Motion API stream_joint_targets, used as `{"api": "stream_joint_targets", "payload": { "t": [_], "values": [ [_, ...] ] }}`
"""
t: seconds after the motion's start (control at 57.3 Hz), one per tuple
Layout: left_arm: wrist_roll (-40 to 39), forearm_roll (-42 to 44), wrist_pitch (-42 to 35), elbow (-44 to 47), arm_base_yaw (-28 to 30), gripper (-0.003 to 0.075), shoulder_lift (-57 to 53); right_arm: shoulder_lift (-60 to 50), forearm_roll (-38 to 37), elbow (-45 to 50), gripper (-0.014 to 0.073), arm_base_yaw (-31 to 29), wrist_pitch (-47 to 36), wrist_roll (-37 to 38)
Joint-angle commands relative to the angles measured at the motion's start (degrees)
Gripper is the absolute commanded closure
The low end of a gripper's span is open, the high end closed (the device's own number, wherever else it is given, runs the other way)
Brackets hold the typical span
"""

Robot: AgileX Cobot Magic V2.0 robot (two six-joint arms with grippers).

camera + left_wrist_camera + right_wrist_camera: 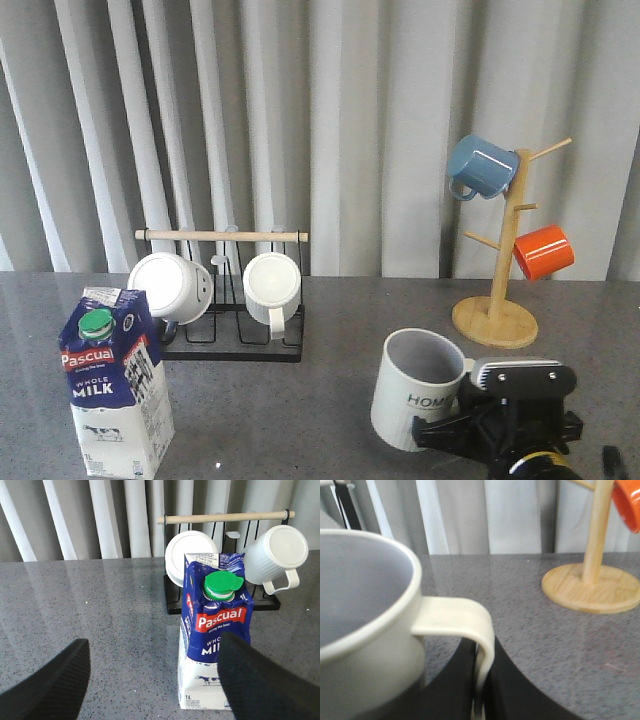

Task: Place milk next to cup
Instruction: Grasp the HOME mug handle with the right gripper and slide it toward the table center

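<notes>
The milk, a blue-and-white carton with a green cap and a red "Pascual" label, stands upright at the front left of the table. In the left wrist view the milk stands ahead of my left gripper, which is open and empty; one finger overlaps the carton's lower corner. The left gripper does not show in the front view. The cup, a pale mug lettered "HOME", is held off the table at the front right. My right gripper is shut on the cup's handle, its fingers pinching it.
A black wire rack with a wooden bar holds two white mugs behind the milk. A wooden mug tree at the back right carries a blue mug and an orange mug. Grey curtains hang behind the table.
</notes>
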Motion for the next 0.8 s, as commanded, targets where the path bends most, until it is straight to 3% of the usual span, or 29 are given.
{"api": "stream_joint_targets", "payload": {
  "t": [0.0, 0.314, 0.785],
  "values": [
    [-0.26, -0.46, -3.94, -2.15, -0.13, 0.0218, -0.10, 0.44, 4.64, -3.12, 0.0596, 3.29, -4.11, -4.60],
    [-0.26, -0.46, -3.94, -2.15, -0.13, 0.0218, -0.10, 6.00, 5.64, -3.55, 0.0575, 5.02, -5.39, -9.85],
    [-0.26, -0.46, -3.94, -2.15, -0.13, 0.0218, -0.10, 5.06, 4.05, 0.75, 0.0314, 4.95, -9.25, -7.75]
  ]
}}
